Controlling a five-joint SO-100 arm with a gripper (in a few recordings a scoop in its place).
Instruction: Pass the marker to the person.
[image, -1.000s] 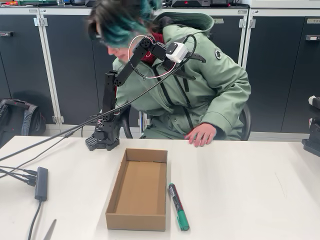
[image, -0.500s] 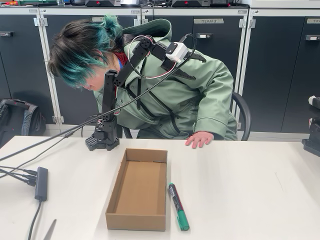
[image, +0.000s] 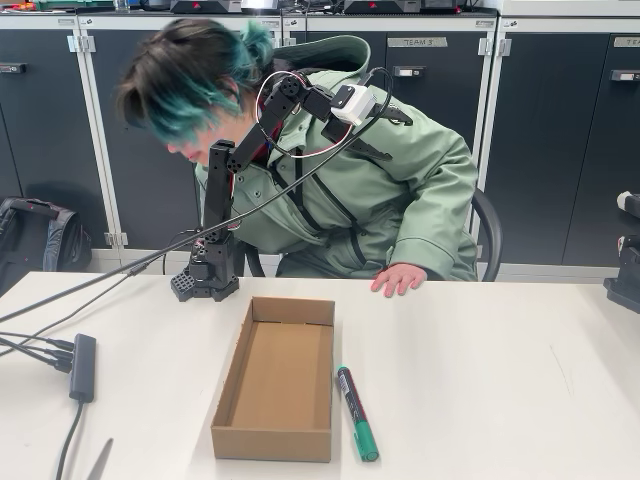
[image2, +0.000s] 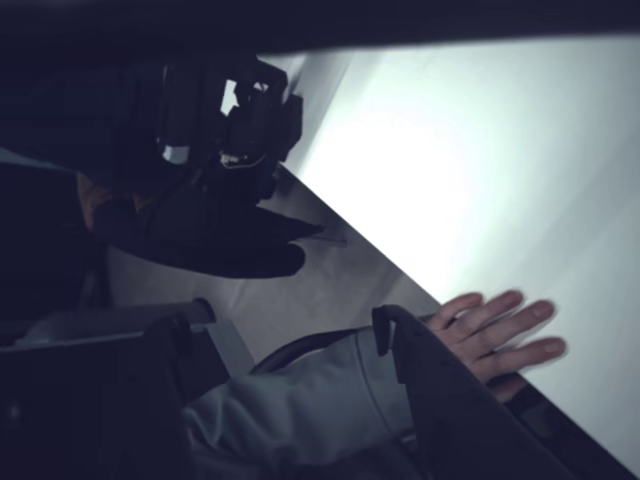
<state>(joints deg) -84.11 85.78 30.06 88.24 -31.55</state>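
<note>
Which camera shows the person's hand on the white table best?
The fixed view: the person's hand rests flat at the white table edge, sharp and well lit. The wrist view catches the same hand closer, with fingers spread, but dim and partly behind the dark gripper finger.

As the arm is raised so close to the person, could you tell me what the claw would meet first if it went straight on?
Probably the person's jacket: the claw points right, against it. Depth is unclear.

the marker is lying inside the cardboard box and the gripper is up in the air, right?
Not quite: in the fixed view the marker lies on the table beside the cardboard box, at its right, not inside. The gripper is indeed up in the air.
</note>
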